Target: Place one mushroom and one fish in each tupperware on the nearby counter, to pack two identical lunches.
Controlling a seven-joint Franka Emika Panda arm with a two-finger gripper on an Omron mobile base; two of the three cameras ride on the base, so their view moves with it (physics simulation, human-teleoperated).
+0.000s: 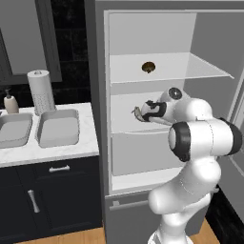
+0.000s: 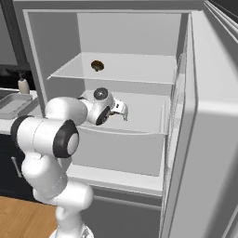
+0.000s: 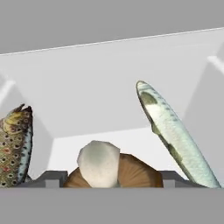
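hand: the white arm's dark two-finger gripper [image 1: 139, 113] is closed around a small brown mushroom with a pale stem [image 3: 107, 166], bottom middle of hand view | nearby: slim silver fish [image 3: 175, 135] leans right, long way up-down | trays: two grey tupperware trays [image 1: 58, 127] far left on the white counter [image 1: 47, 151]

A home kitchen: an open fridge [image 1: 157, 95] stands beside a marble counter [image 1: 47, 150] over navy cabinets [image 1: 52, 200], paper towels [image 1: 41, 90] at its back edge.

The arm [image 1: 200, 138] reaches forward, elbow bent, its pincer [image 1: 138, 113] closed on something.
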